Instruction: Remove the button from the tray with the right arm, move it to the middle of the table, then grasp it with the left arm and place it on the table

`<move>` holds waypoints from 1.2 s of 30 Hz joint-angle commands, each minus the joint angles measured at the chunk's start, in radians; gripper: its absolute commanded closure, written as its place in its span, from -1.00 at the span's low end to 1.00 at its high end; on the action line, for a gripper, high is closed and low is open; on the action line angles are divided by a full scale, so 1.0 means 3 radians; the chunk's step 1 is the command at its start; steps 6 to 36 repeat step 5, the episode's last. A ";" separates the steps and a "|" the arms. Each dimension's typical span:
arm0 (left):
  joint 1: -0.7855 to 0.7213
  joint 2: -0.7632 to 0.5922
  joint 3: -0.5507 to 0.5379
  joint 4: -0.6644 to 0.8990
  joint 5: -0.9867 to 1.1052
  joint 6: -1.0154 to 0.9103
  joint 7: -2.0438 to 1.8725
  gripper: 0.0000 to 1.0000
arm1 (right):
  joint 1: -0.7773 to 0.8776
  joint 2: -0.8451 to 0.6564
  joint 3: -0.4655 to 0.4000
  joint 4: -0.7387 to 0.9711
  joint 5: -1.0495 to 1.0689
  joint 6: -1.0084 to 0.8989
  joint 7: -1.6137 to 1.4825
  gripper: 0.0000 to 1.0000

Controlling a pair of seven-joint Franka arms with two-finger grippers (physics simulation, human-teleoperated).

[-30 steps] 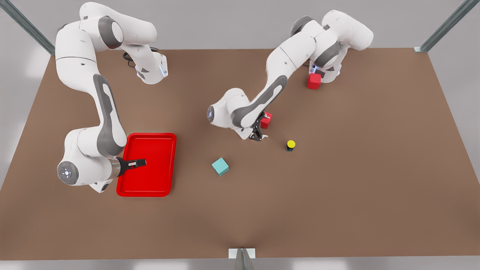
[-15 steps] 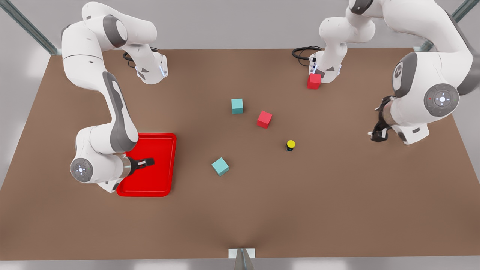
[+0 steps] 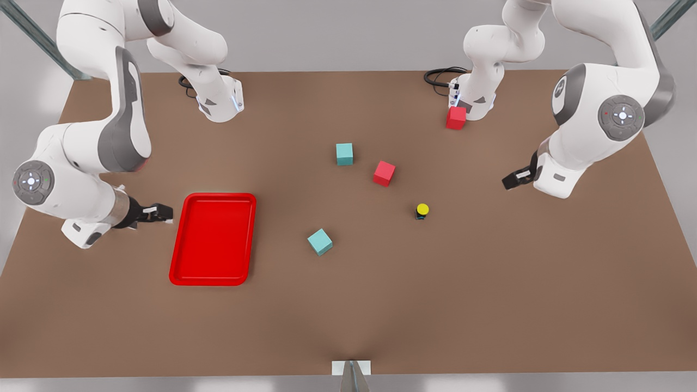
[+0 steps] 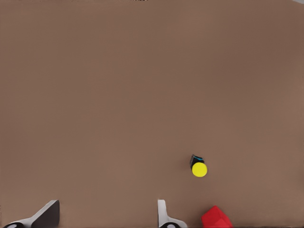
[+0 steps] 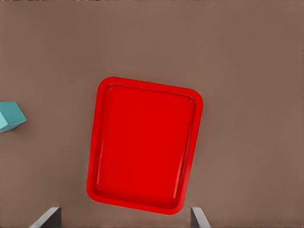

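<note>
Right arm: base at the far edge of the surface, links rise out of the front view, then elbow folds down to a low wrist. Right gripper (image 3: 159,213) points down, above the surface. Its fingertips (image 5: 50,216) stand wide apart, nothing between them.

Left arm: same layout mirrored, base at the far edge, upper links arched high, wrist lowered. Left gripper (image 3: 513,180) points mostly down, off the surface. Fingertips (image 4: 47,216) spread apart, nothing held.
</note>
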 commanded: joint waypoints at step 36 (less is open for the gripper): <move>0.0029 0.0034 -0.0011 -0.0010 0.0001 0.0136 0.1910 -1.00 | -0.0246 -0.0003 0.0019 -0.0024 -0.0031 -0.0104 -0.0032 -1.00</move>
